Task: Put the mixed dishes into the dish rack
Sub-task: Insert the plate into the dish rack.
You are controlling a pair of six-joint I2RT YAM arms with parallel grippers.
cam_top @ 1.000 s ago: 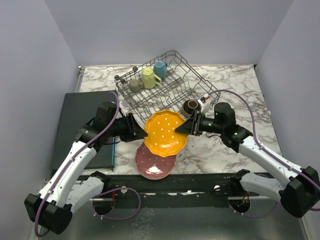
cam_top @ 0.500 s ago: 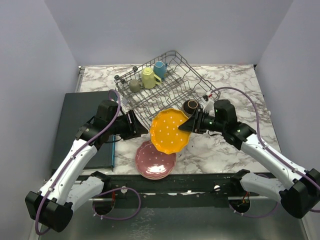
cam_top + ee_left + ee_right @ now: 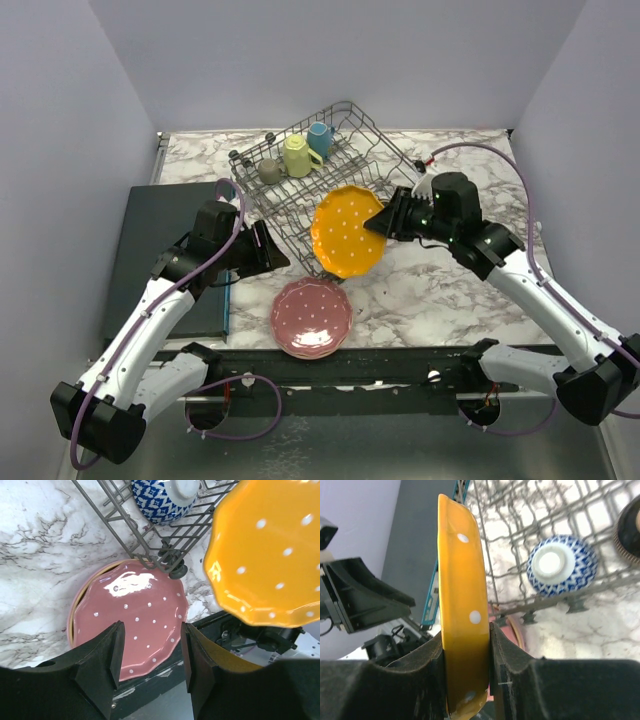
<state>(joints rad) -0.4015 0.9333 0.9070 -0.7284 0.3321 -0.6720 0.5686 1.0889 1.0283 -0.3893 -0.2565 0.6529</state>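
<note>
My right gripper (image 3: 380, 222) is shut on the rim of the orange scalloped, white-dotted plate (image 3: 346, 232), holding it on edge in the air over the near corner of the grey wire dish rack (image 3: 372, 130). In the right wrist view the plate (image 3: 462, 605) is pinched between the fingers. My left gripper (image 3: 275, 250) is open and empty, left of the plate and above the pink plate (image 3: 132, 617), which lies on a peach plate (image 3: 71, 625). Blue (image 3: 320, 137), yellow (image 3: 297, 156) and olive (image 3: 269, 171) mugs sit in the rack. A blue-patterned bowl (image 3: 561, 565) and a dark brown bowl (image 3: 630, 530) lie in it too.
A dark flat mat (image 3: 160, 250) lies on the left under my left arm. The marble table (image 3: 450, 290) runs to the right of the plates. A dark rail (image 3: 400, 365) runs along the near edge. Grey walls close in both sides.
My right gripper has lifted the orange plate up and back toward the rack, uncovering the pink plate. My left gripper has barely moved and is now apart from the orange plate.
</note>
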